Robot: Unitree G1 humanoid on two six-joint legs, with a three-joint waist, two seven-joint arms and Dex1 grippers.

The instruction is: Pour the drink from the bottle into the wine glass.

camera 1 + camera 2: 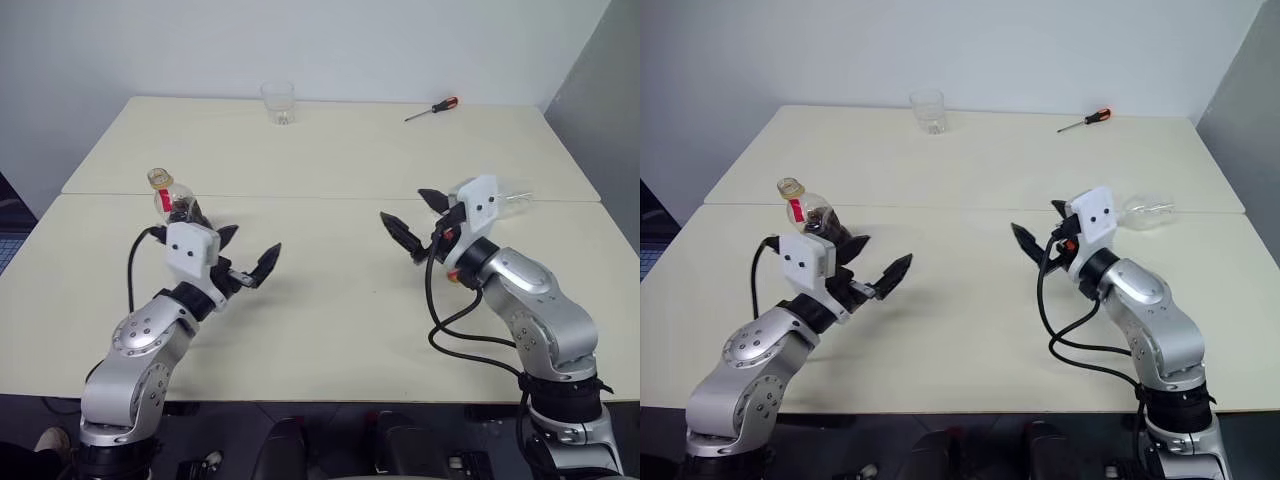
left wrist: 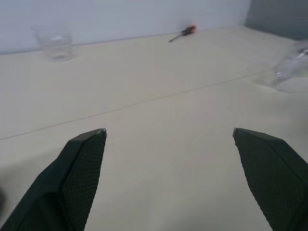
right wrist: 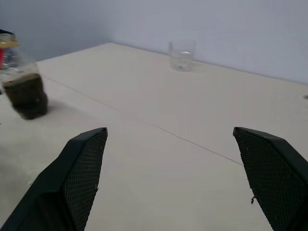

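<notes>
Two pale tables (image 1: 330,160) stand pushed together against a white wall, a seam running across between them. On the left side, just on the near side of the seam, the bottle (image 1: 808,215) stands upright with its cap off, the dark drink (image 3: 26,95) filling its lower half. It is partly hidden behind the left gripper (image 1: 248,256), which hangs just in front of it, not touching, fingers spread wide and holding nothing. On the right side the right gripper (image 1: 1038,230) hovers above the table, its fingers also spread wide and empty. Just behind it, near the seam, a clear glass object (image 1: 1146,212) lies on its side; it looks like the wine glass, though the stem is hard to make out. At the far edge a tumbler (image 1: 279,102) stands upright, and to its right lies a screwdriver (image 1: 432,109) with a red handle, well apart from both grippers.
</notes>
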